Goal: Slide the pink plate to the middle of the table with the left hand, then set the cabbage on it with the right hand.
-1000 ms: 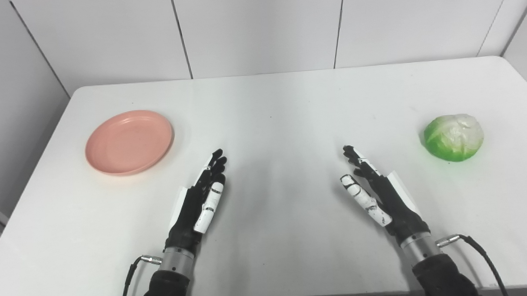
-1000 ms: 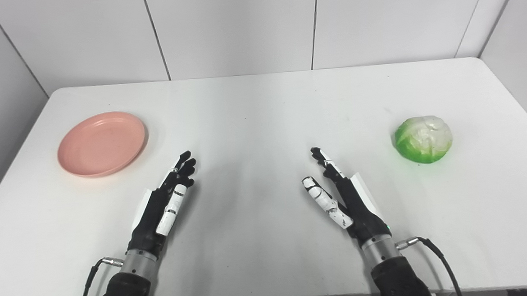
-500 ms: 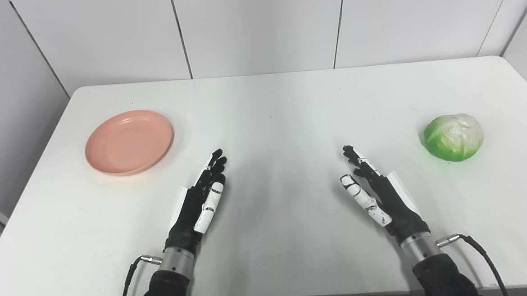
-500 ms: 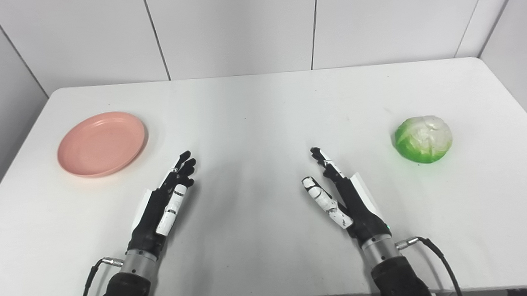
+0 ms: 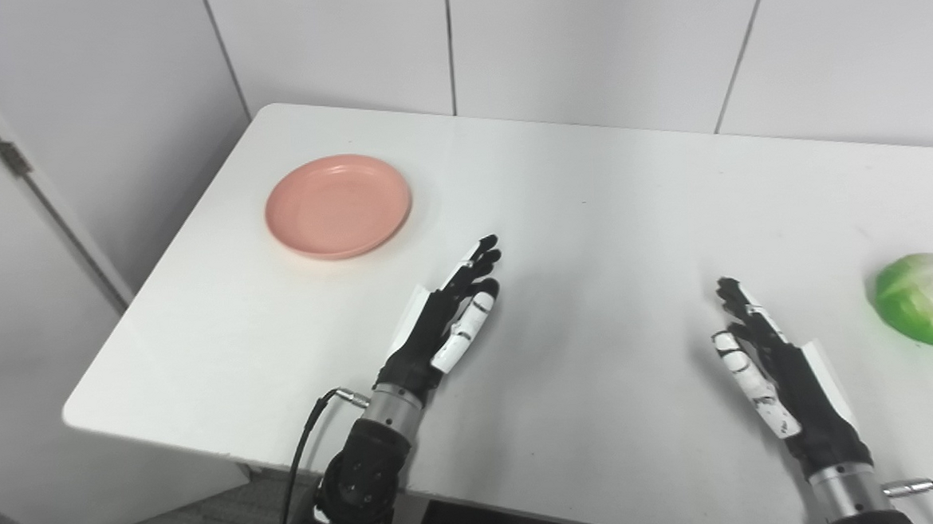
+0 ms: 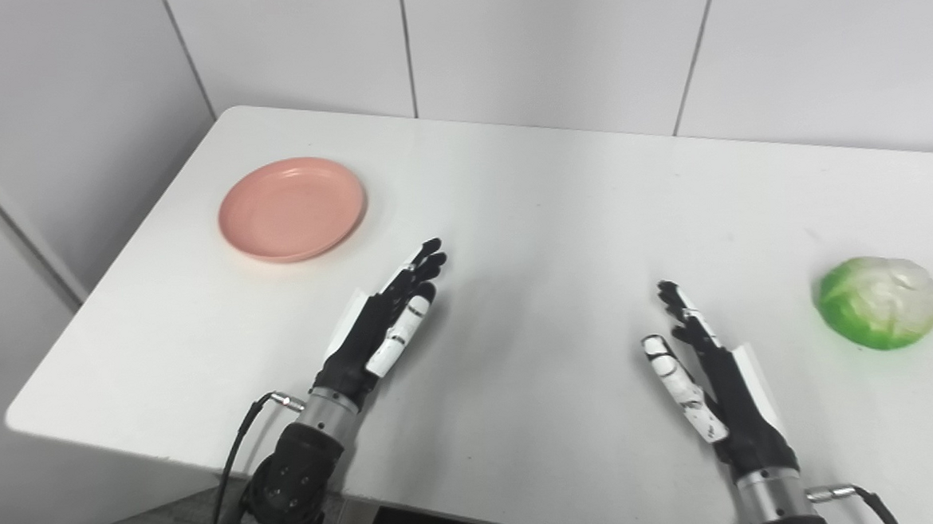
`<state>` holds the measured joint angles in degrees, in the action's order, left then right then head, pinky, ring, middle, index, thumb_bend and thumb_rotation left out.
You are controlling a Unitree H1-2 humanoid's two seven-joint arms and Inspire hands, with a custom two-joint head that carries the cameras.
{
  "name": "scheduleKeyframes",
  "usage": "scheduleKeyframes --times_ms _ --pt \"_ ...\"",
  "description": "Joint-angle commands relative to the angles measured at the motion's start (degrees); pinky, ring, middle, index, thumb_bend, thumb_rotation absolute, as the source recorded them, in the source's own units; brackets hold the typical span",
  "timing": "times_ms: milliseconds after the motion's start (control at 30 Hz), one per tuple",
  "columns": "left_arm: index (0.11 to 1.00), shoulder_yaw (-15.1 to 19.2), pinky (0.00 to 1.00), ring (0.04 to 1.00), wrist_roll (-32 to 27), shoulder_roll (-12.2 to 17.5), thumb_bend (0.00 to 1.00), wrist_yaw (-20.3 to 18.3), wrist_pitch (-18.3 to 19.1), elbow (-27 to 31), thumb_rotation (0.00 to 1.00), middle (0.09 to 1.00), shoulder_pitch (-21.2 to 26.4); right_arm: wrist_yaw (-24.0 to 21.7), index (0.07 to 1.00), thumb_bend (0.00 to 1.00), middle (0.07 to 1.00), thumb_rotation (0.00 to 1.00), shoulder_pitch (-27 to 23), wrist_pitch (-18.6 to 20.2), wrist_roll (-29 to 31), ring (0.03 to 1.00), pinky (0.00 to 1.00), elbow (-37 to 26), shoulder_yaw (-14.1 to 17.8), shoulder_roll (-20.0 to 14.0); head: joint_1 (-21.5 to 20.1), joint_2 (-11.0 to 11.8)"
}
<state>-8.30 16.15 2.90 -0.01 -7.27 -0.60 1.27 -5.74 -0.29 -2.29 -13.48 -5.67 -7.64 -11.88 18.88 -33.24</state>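
The pink plate [image 5: 338, 206] lies empty near the table's left end, toward the back. A green and white cabbage [image 6: 878, 301] rests on the table at the far right. My left hand [image 5: 446, 323] hovers over the near part of the table, open, fingers stretched out and pointing past the right side of the plate, about a hand's length short of it. My right hand [image 6: 712, 385] is open too, low at the front right, well to the left of the cabbage. Neither hand touches anything.
The white table [image 5: 591, 207] has its left edge and front left corner in view, with floor beyond. White wall panels stand close behind the table. A cable runs from each wrist.
The whole picture has shifted and tilted: the camera has turned to the left. Plate, cabbage and both hands keep their places on the table.
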Motion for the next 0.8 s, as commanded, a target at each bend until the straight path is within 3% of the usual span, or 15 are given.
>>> scheduleKeyframes --times_ms 0,333,767 --pt "0.924 -1.2 0.90 0.930 0.4 -2.0 0.40 1.7 -1.9 -7.6 1.00 0.927 0.7 -0.1 0.926 0.17 0.934 1.00 -0.6 -3.4 1.2 0.928 0.89 0.1 0.5 -0.4 1.0 0.8" --pt "0.934 -1.3 0.91 0.933 2.1 -2.7 0.44 3.4 -5.9 -12.7 1.00 0.931 1.7 0.0 0.938 0.08 0.942 1.00 -0.5 -3.2 2.3 0.936 0.90 0.1 0.5 -0.1 2.0 3.8" --pt "0.932 -0.7 0.91 0.937 1.6 -3.0 0.45 3.2 -7.2 -13.7 1.00 0.932 1.8 0.2 0.930 0.00 0.935 0.99 -0.4 -2.3 1.4 0.931 0.90 -1.1 0.2 0.0 1.7 3.8"
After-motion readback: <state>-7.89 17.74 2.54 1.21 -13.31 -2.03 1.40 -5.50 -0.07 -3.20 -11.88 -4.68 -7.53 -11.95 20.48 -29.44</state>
